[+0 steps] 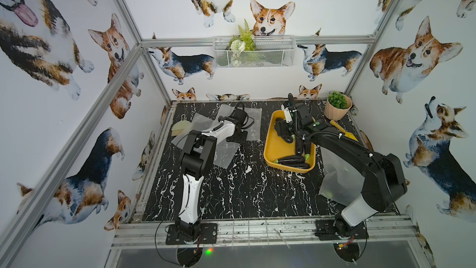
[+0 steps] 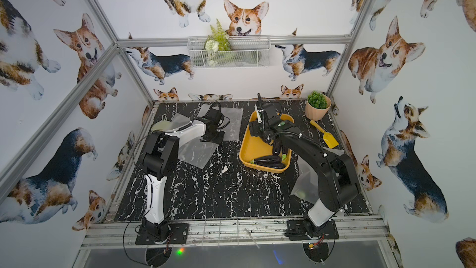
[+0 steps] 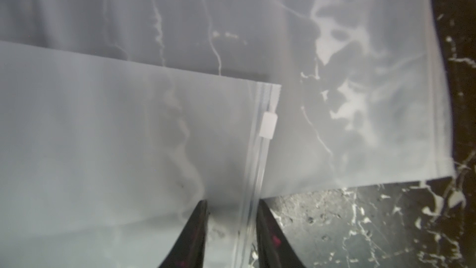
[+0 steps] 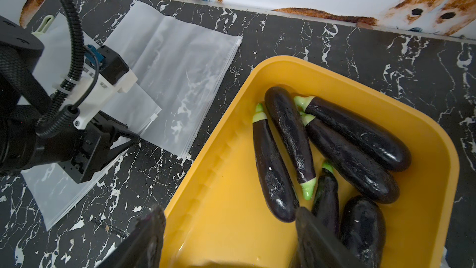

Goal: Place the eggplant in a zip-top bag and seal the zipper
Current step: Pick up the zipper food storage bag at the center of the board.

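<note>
Several dark purple eggplants (image 4: 273, 171) with green stems lie in a yellow tray (image 4: 231, 150) at the back right of the table, also seen in both top views (image 1: 291, 161). My right gripper (image 4: 228, 212) hangs open high over the tray, well above the eggplants, holding nothing. Frosted zip-top bags (image 1: 253, 122) lie overlapping at the back left. My left gripper (image 3: 232, 202) is low over the top bag (image 3: 128, 137). Its jaws stand narrowly apart astride the zipper strip, short of the white slider (image 3: 268, 125).
A potted plant (image 1: 338, 105) and a yellow scoop (image 1: 346, 132) sit behind the tray on the right. A pale brush (image 1: 177, 127) lies at the back left edge. Another frosted bag (image 1: 337, 176) lies under the right arm. A wire basket (image 1: 255, 51) hangs on the back wall.
</note>
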`<action>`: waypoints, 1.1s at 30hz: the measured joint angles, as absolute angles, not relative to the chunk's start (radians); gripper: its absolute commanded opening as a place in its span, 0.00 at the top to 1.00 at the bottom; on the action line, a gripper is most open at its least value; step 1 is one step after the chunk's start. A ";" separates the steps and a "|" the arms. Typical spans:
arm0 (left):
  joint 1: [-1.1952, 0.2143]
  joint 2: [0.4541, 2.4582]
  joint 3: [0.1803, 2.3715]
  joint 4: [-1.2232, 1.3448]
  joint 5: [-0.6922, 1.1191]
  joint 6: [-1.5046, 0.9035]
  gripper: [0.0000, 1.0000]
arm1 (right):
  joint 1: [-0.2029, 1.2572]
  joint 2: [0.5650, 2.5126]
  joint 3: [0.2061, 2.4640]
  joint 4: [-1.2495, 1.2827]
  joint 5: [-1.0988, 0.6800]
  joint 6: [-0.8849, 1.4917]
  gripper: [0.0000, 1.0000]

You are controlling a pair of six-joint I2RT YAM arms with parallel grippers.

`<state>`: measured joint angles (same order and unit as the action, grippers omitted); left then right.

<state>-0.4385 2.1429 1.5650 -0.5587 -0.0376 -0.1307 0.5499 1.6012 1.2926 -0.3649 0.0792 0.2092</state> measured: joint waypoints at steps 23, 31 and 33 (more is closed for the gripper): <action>-0.372 1.839 1.464 -0.565 0.208 -0.199 1.00 | 0.656 1.596 1.214 -0.297 -0.191 0.268 0.30; -0.359 1.730 1.392 -0.518 0.315 -0.289 1.00 | 0.776 1.694 1.161 0.007 -0.300 0.456 0.36; -0.359 1.721 1.379 -0.508 0.331 -0.303 1.00 | 0.782 1.726 1.169 0.062 -0.308 0.493 0.40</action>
<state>-0.3588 1.7214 1.3792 -0.5076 0.3313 -0.3035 0.7818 1.7256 1.1690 0.0624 -0.3080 0.4931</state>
